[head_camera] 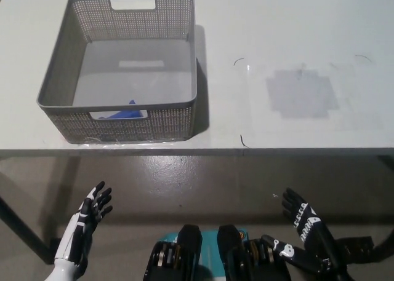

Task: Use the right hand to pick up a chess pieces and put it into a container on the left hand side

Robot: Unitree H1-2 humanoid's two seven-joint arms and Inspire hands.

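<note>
White table (295,23) carries your grey basket (56,78) at its left, with a blue chess piece (125,113) against the near wall inside. Both robot hands hang below the table edge with fingers spread, holding nothing: right robot hand (306,232), left robot hand (83,224)

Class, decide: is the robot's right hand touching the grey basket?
Apart. The head view shows the right hand below the table's front edge, over the floor, while the grey basket sits on top, far left.
</note>
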